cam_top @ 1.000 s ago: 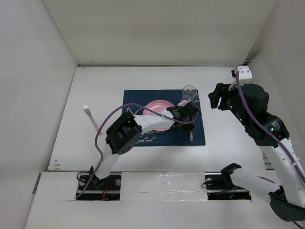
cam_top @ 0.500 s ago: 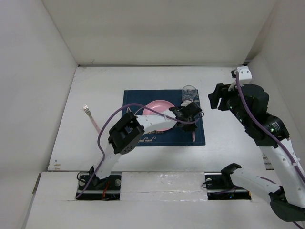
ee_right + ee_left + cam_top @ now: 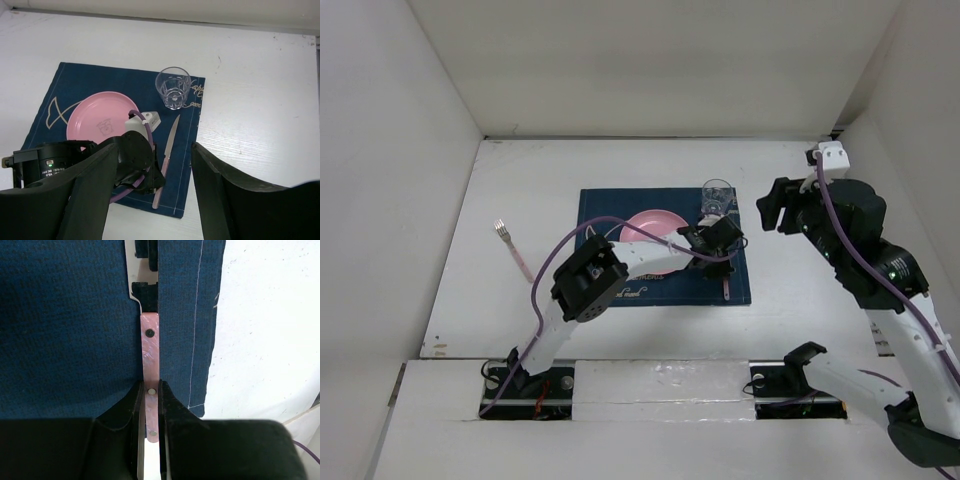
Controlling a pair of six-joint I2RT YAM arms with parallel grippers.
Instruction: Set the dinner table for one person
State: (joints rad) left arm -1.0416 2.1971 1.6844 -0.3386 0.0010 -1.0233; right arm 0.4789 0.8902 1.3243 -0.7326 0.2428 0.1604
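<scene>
The left claw (image 3: pixel 150 390) has nudged the knife (image 3: pixel 150 347) slightly rightward along the woven navy placemat (image 3: pixel 65 330), and it pinches the flat, riveted, pearly-pink handle. The right claw (image 3: pixel 153 150) hangs spread wide over the matte white table (image 3: pixel 540 170), which lies beneath everything.

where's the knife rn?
In the right wrist view, the knife lies along the right strip of the navy placemat, right of the pink plate and below the glass, its pink handle held by the left gripper.
</scene>
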